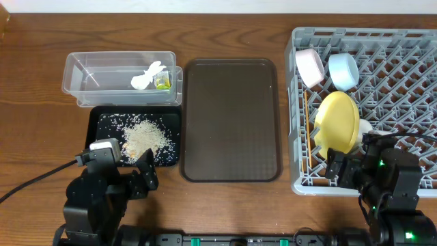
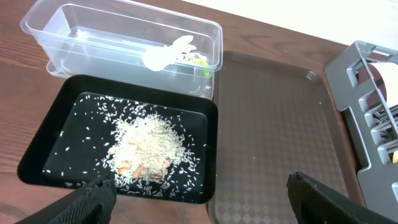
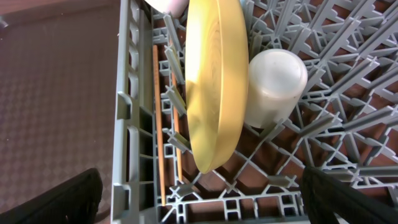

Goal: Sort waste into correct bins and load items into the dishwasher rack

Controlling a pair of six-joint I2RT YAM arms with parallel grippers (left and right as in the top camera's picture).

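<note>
Left wrist view: my left jaws stand apart, empty, the shallow black rectangular tray [image 2: 43, 143] of whitish rice scraps [image 2: 146, 146] just ahead. My right jaws gape too, before the round yellow plate [image 3: 214, 87] standing in the grey plastic pegged crate [image 3: 127, 124]. Sorting looks done; next, I'd pull both arms clear.

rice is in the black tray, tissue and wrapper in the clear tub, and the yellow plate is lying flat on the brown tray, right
Not quite: the yellow plate stands on edge in the grey rack, not on the brown tray, as the right wrist view shows. The rest is right.
</note>
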